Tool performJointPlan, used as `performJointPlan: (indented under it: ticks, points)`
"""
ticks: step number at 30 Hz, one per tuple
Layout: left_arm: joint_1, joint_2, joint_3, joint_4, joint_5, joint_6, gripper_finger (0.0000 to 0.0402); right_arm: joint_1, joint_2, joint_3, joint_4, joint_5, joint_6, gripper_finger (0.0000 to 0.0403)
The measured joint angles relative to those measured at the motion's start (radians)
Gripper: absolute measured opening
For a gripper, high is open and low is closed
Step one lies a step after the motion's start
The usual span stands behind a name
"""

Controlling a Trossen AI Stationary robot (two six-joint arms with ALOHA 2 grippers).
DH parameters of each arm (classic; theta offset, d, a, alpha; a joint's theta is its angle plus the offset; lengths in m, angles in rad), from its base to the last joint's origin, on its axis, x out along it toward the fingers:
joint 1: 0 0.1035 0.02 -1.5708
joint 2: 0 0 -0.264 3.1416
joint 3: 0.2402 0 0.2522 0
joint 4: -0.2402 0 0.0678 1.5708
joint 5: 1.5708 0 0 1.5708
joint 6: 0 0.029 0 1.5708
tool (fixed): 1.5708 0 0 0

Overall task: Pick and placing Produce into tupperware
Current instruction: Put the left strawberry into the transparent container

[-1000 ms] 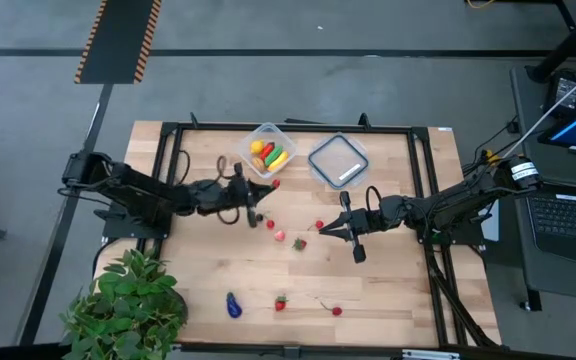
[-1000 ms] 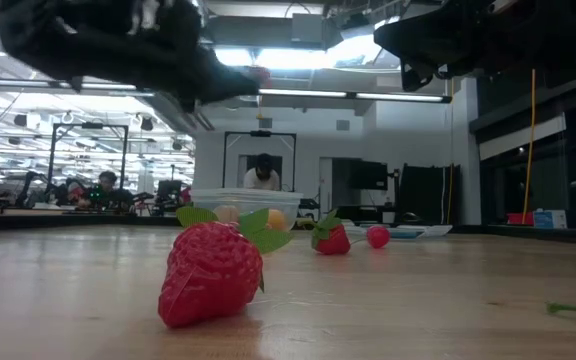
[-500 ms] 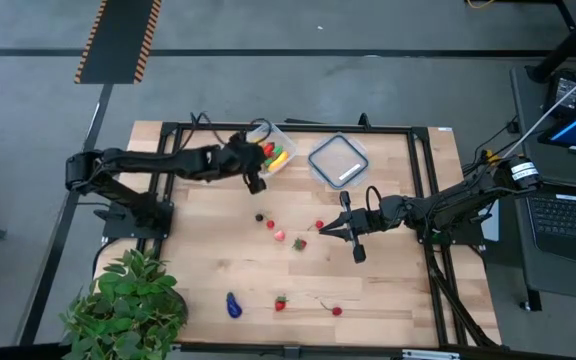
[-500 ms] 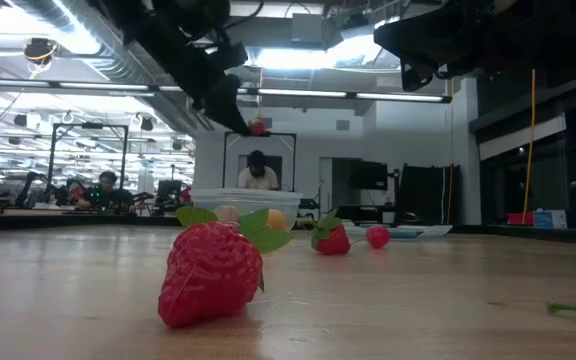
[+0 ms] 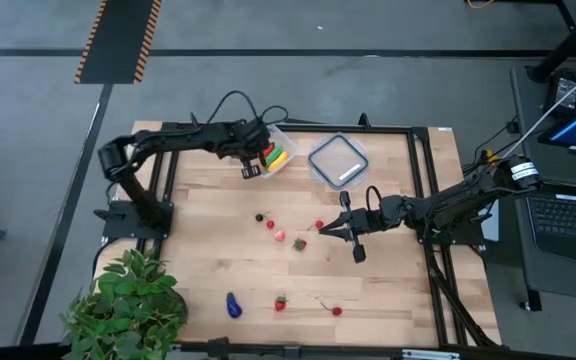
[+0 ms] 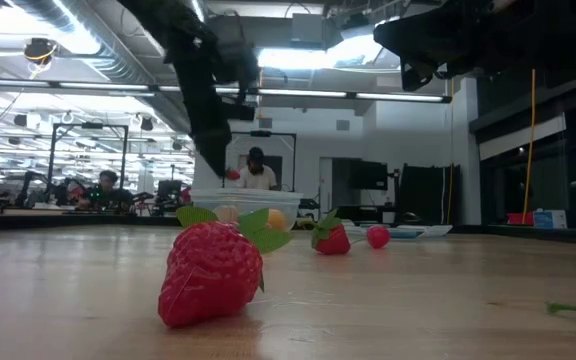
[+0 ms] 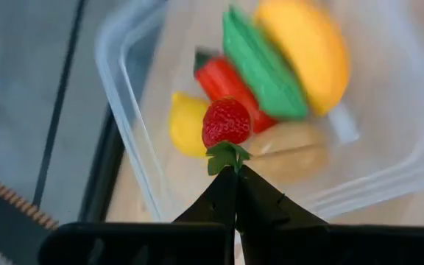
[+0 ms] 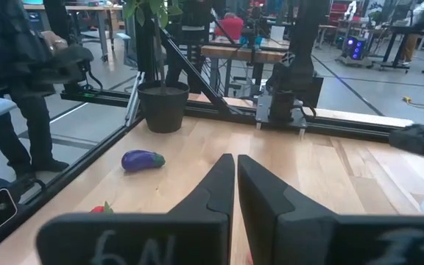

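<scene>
My left gripper [image 5: 254, 167] is over the near-left rim of the clear tupperware tub [image 5: 274, 148] and is shut on a small red strawberry [image 7: 227, 121]. In the tub [image 7: 124, 110] lie yellow, red, green, orange and beige pieces. More produce lies on the wood: a big strawberry [image 6: 213, 272], small red pieces [image 5: 299, 243], a dark berry [image 5: 260, 215], a purple eggplant [image 5: 233, 305] and a cherry [image 5: 336, 311]. My right gripper [image 5: 320, 232] is shut above the table's middle, right of the red pieces, touching nothing. My left gripper pinches the strawberry by its green leafy cap [image 7: 225, 156], between the two fingertips [image 7: 223, 193]. The fingers point down from above. The berry sticks out past the fingertips, lifted clear above the pieces in the tub; it shows as a red dot [image 6: 233, 174] in the low view.
The flat square lid [image 5: 338, 160] lies right of the tub. A potted plant [image 5: 128, 300] stands at the table's near-left corner. A black frame [image 5: 298, 127] runs along the table's far edge. People sit and stand in the room beyond.
My left gripper, shut on the strawberry, has moved from the table's middle toward the far edge. It rose, then came down over the tub's near-left rim, tipped with its fingers pointing down. The strawberry has travelled with it.
</scene>
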Motion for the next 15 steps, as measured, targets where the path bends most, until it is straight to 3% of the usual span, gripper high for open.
performJointPlan:
  ticks: [15]
  points:
    - [0.057, 0.133, 0.153, -0.231, -0.021, 0.093, 0.0, 0.0, 0.0, 0.0, -0.023, 0.0, 0.0, 0.0023]
